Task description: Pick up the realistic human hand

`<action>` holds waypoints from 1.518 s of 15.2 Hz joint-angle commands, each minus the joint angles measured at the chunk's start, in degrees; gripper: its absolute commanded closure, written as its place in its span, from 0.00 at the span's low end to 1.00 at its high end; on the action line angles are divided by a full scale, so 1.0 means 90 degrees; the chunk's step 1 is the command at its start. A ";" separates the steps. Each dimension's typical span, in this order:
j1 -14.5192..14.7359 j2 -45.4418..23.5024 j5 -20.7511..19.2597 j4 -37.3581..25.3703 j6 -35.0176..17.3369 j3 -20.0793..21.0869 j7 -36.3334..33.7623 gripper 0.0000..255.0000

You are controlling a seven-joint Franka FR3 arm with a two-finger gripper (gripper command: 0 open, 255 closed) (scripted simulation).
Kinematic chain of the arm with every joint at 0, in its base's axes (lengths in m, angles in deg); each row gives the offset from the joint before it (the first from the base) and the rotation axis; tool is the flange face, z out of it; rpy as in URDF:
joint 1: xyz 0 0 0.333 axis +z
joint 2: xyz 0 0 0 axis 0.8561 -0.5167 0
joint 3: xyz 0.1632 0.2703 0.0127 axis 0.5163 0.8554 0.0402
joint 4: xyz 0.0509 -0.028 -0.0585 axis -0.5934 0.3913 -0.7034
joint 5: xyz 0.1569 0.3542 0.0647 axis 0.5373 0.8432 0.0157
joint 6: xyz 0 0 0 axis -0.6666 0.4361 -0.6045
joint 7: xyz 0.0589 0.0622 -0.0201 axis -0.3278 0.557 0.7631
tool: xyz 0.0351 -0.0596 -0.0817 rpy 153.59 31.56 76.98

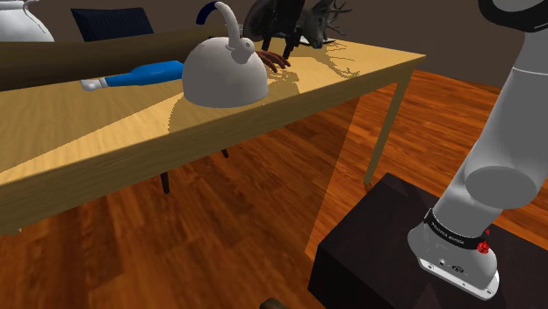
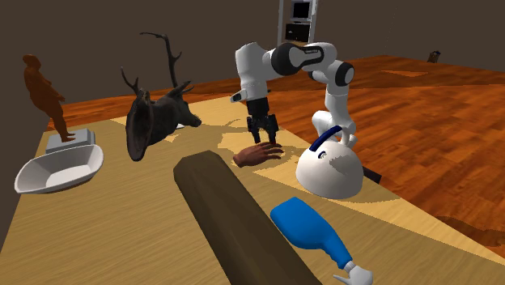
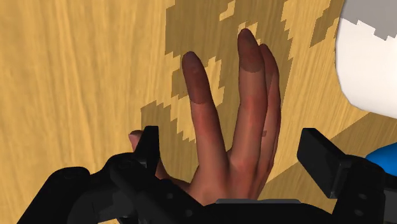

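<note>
Look at the white kettle (image 2: 328, 170) on the table (image 1: 105, 123). The hand (image 2: 257, 154) lies flat on the wood just beside the kettle, on the side away from the blue bottle (image 2: 311, 231). It is brown, palm down.

Your claw (image 2: 263, 129) hangs right over the hand, very near it, pointing down. The claw is spread wide and holds nothing.

In the wrist view, the hand (image 3: 235, 127) sits in the gap of the claw (image 3: 232, 140). One black finger stands on each side of it, and neither one touches it. The hand's long way runs straight out ahead, between the two black fingers, so I think a squeeze would pinch it across its narrow way. That is good.

The hand is straight below you. You likely need to go down a little more, then squeeze. Watch the thumb: it pokes out close to one black finger. The kettle is close on the other side, so keep off it.
</note>
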 commanded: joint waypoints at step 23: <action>-0.0062 -0.0482 0.0030 -0.1761 0.1209 -0.0012 -0.0414 1.00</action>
